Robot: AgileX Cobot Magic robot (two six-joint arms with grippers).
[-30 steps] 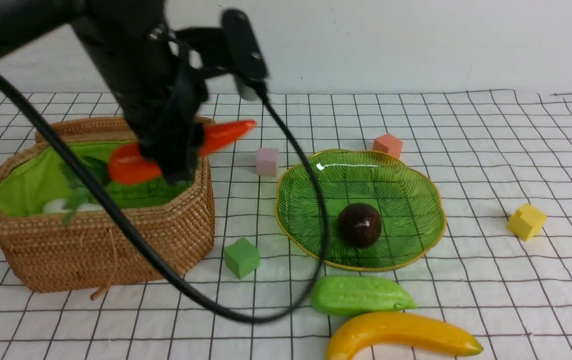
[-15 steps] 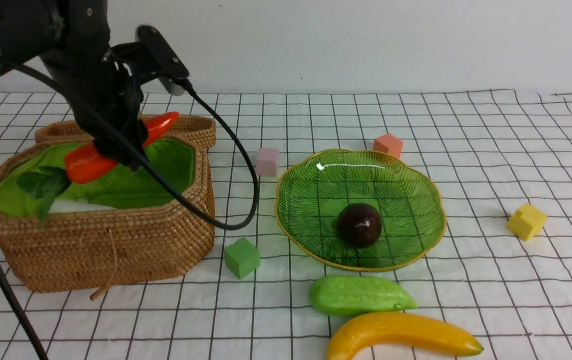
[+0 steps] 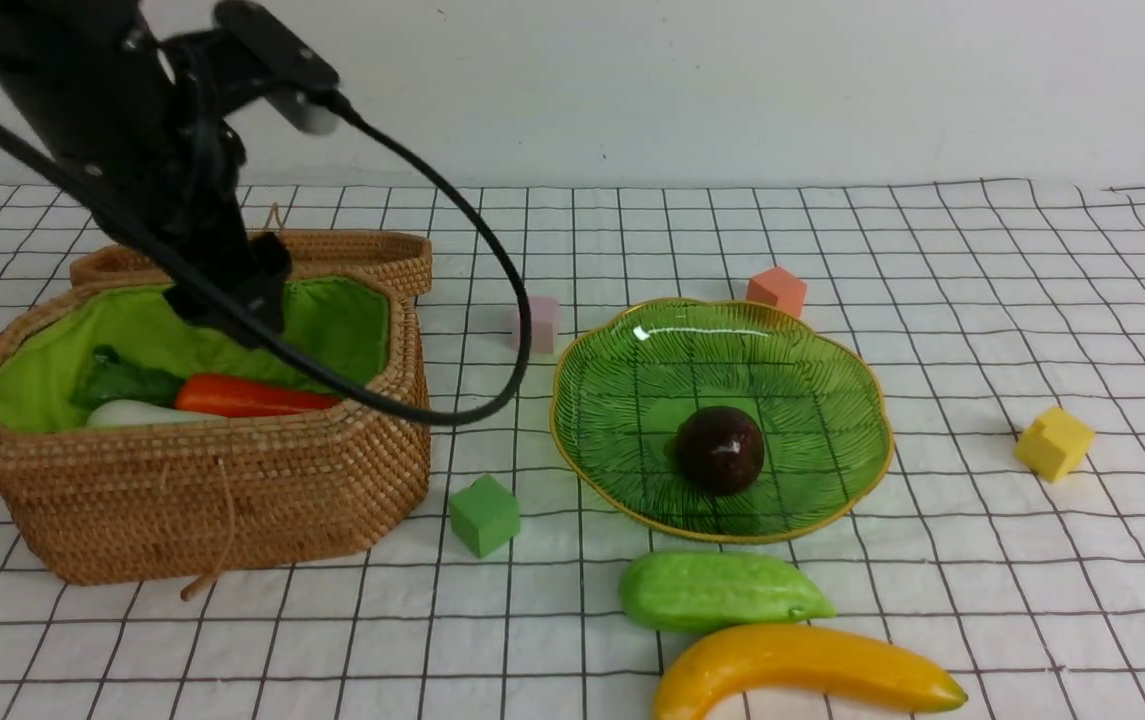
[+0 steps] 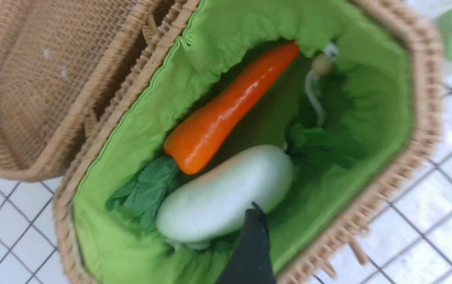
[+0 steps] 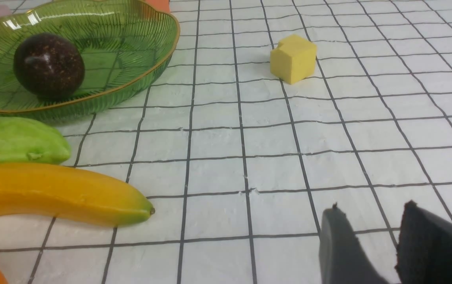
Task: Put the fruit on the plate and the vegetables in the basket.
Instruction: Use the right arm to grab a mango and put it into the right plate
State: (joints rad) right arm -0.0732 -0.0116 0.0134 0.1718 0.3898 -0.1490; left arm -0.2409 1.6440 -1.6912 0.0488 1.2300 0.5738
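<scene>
Open cloth (image 3: 992, 570) right of plate (image 3: 802, 370); cucumber (image 3: 722, 590) just beside banana (image 3: 802, 672).

Left arm (image 3: 102, 110): I'm holding it over the far-left part of the table (image 3: 932, 620). The forearm is slanting down and the wrist is bending so the left gripper (image 3: 232, 305) is pointing down. Its jaws are standing wide apart, gripping nothing. In the wrist view one finger (image 4: 251, 248) is showing in full, the other only as a sliver. The wrist camera (image 3: 277, 55) is sticking out above the wrist, and its black cable (image 3: 492, 330) is looping down and back. Right gripper (image 5: 372, 213): I'm hovering it low over the table's near-right part, fingers (image 5: 340, 244) sitting slightly apart, gripping nothing.
</scene>
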